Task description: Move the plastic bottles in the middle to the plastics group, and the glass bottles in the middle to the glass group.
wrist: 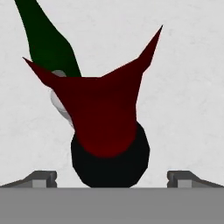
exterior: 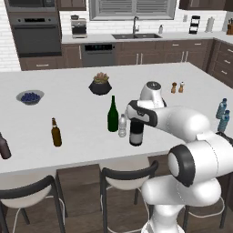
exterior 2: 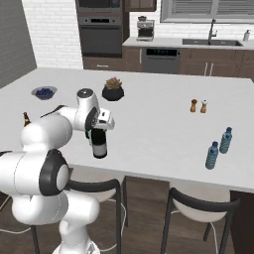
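**Gripper spread wide over the black bottle**

The gripper (wrist: 112, 179) sits directly above the black bottle (exterior: 136, 134), jaws wide open, one tip at each side of the hand view with the bottle's round shoulder between them and touching neither. From that camera the red foil (wrist: 103, 113) looks like a jagged, stretched shape (a rendering quirk of being so close), and it hides most of the bottle below.

In both base views the arm's wrist covers the black bottle's neck and top; only its lower body with a pale label shows on the surface (exterior: 68, 91). The green bottle (exterior: 113, 116) stands just left of it, and the small clear bottle (exterior: 122, 126) is wedged between the two, too close to tell whether they touch. In the hand view the clear bottle (wrist: 59, 98) is only a pale sliver behind the foil.

The two blue bottles (exterior: 223, 114) stand together well to the right near the surface's edge. The amber bottle (exterior: 56, 133) stands well to the left; in the right base view only its top (exterior 2: 26, 118) peeks from behind the arm. A dark brown bottle (exterior: 4, 146) is cut off by the left frame edge.
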